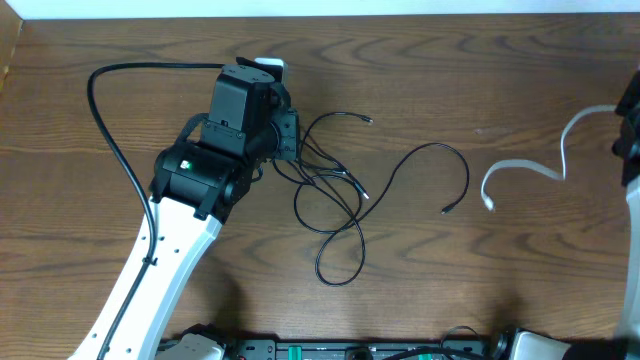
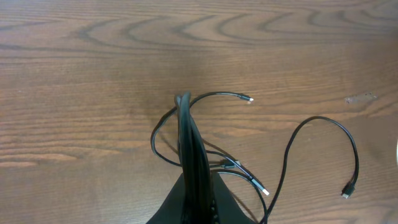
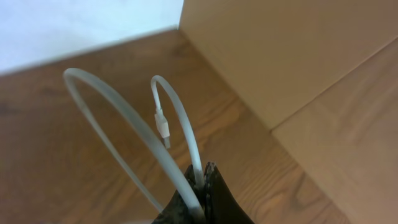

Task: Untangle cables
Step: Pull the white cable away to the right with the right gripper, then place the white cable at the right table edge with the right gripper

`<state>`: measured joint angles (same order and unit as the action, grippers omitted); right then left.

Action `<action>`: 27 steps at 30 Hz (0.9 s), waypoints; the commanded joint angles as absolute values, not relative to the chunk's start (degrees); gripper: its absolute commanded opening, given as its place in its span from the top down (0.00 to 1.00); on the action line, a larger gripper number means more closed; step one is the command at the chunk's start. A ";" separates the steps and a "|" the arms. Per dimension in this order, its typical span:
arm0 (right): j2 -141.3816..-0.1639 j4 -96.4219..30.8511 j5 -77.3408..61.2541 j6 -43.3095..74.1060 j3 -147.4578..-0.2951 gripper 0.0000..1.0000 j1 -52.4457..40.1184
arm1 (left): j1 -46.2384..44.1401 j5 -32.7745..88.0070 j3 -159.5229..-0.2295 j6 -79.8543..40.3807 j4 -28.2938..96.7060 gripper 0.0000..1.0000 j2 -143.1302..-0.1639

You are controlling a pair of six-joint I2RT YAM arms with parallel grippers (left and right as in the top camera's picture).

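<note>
The brown wood-grain tabletop (image 1: 450,80) carries a loose tangle of thin black cables (image 1: 330,180) near its middle. One thin black cable with a small plug end (image 1: 466,175) arcs off to the tangle's right. Farther right is a white cord (image 1: 525,164); it is held up off the wood.

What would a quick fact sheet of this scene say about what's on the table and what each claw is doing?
Surface: wooden table
black cables: thin, tangled in loops near the middle
white cable: hangs apart from them, on the right
left gripper: shut, pinching one black strand
right gripper: shut on the white cable
</note>
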<state>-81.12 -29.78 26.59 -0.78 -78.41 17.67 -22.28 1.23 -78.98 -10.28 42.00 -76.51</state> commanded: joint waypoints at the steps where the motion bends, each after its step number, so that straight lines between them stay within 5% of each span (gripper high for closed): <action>1: -83.79 -29.17 27.31 -0.03 -79.00 0.99 19.35 | -22.31 1.56 -78.87 -10.31 42.02 0.93 -76.84; 10: -84.33 -21.78 27.29 0.05 -79.02 0.99 28.10 | -22.31 1.54 -78.87 -10.31 42.00 0.93 -76.84; 27: -93.95 -29.80 18.44 2.98 -78.94 0.99 33.76 | -22.31 1.54 -78.87 -10.33 41.98 0.93 -76.84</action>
<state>-91.88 -28.71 20.62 1.69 -78.39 32.99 -22.28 1.23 -78.98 -10.28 42.02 -76.51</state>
